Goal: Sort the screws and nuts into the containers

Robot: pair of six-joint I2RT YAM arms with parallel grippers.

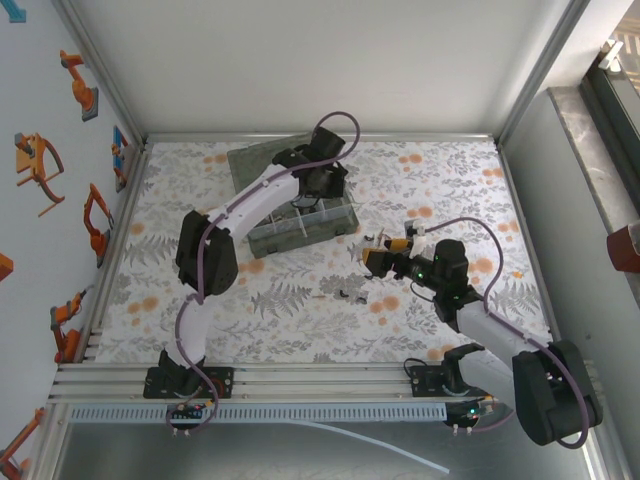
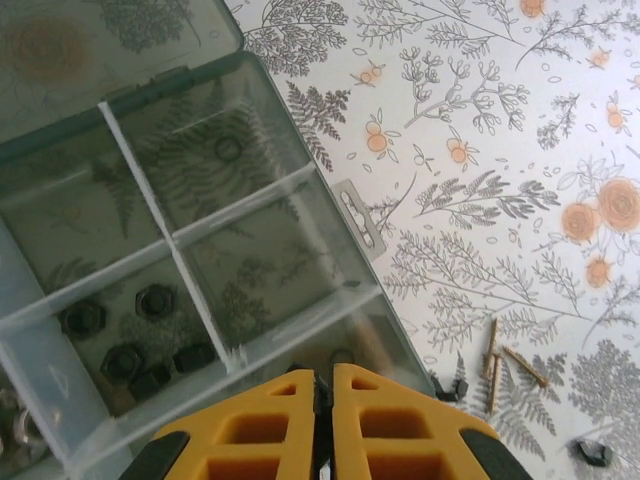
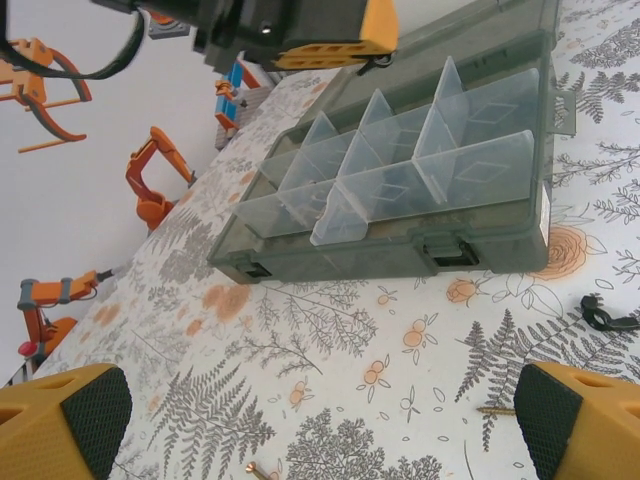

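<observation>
Your left gripper [image 2: 322, 385] hangs over the right end of the smoky-grey transparent plastic organiser box [image 2: 290, 260] with its yellow jaws pressed together. You cannot tell whether a tiny part is caught between them. Black hexagonal nuts [image 2: 130, 340] lie in the compartment just to its left. The thin brass-coloured screws [image 2: 503, 362] lie flat on the floral-printed tablecloth [image 2: 480, 120], off the box's right side, with one at an angle to the others. Your right gripper [image 3: 320, 420], jaws spread wide, is the nearer arm. One screw lies crosswise close to its right finger. The cloth there is open, but the busy print hides small parts.
</observation>
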